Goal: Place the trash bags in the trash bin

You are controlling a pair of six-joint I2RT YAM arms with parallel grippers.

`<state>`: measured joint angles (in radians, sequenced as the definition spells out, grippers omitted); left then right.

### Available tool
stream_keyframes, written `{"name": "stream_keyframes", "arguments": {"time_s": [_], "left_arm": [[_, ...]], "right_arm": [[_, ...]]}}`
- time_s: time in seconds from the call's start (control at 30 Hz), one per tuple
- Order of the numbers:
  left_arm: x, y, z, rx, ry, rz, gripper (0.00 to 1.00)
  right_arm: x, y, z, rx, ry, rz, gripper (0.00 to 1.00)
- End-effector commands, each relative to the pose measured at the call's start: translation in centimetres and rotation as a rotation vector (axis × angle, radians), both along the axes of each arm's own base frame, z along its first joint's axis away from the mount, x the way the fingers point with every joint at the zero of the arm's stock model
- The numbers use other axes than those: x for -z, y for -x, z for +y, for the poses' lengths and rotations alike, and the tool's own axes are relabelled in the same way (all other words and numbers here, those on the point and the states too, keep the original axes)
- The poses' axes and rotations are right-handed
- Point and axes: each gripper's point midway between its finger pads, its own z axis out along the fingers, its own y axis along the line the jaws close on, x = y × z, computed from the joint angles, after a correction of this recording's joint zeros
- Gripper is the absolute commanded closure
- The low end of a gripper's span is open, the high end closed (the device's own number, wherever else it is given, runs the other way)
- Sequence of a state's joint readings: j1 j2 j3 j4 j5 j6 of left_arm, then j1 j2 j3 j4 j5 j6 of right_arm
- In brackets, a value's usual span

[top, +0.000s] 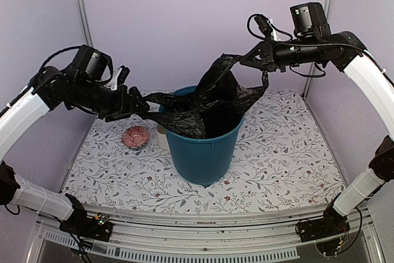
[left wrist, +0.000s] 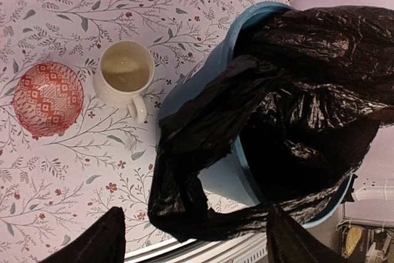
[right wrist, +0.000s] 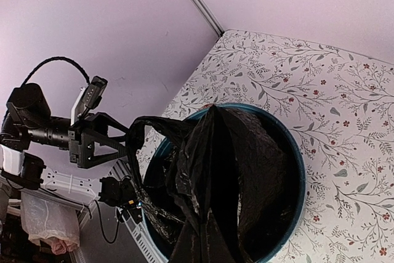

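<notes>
**A:** Where did the trash bag [top: 209, 100] lie?

**B:** Mostly in the mouth of the trash bin [top: 203, 152], which stood mid-bench. It wasn't all in, though. One corner was held up high, above and behind the bin's right rim, and the right gripper [top: 249, 60] had its jaws pinching that corner.

**A:** And the other end?

**B:** It spilled over the left rim. A handle loop hung outside the wall there, on the side toward the mug [left wrist: 126, 72]. So the bag's long axis ran on a slope, from the raised right corner down across the opening to the left rim.

**A:** What about the left gripper [top: 138, 106]?

**B:** Its jaws were spread wide, level with the rim and just left of it. In the wrist view the loop lay between the two fingers. I couldn't tell whether the plastic touched either one.

**A:** So which arm was better placed?

**B:** I'd say the left arm for the overhang, because the loop lay straight ahead of its jaws. The right only needed to come down over the opening and part its jaws.
</notes>
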<state>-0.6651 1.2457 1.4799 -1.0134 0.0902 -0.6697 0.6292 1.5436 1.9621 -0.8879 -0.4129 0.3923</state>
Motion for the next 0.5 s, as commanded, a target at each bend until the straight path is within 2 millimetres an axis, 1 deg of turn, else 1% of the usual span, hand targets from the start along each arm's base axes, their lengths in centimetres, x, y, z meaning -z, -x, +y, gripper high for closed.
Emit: {"name": "stream_keyframes", "arguments": {"time_s": [0.0, 0.1, 0.2, 0.33, 0.4, 0.47], "left_arm": [[-0.9, -0.8, -0.3, 0.004, 0.104, -0.052, 0.22], [-1.0, -2.3, 0.2, -0.018, 0.101, -0.097, 0.21], [-1.7, -3.9, -0.1, -0.015, 0.131, -0.160, 0.21], [-2.3, -5.9, -1.4, 0.047, 0.148, -0.234, 0.23], [-2.3, -6.4, -2.5, 0.105, 0.151, -0.253, 0.26], [-2.5, -6.4, -3.4, 0.163, 0.160, -0.258, 0.29]], "right_arm": [[-0.3, -0.4, 0.6, -0.019, -0.015, -0.021, 0.98], [-0.1, -0.5, 0.7, -0.022, -0.015, -0.019, 0.98], [0.2, -0.8, 0.8, -0.024, -0.010, -0.017, 0.97], [0.1, -1.2, 0.9, -0.028, -0.014, -0.021, 0.97], [0.1, -1.5, 0.7, -0.021, -0.013, -0.023, 0.97], [0.0, -1.8, 0.5, -0.017, -0.016, -0.023, 0.97]]}}
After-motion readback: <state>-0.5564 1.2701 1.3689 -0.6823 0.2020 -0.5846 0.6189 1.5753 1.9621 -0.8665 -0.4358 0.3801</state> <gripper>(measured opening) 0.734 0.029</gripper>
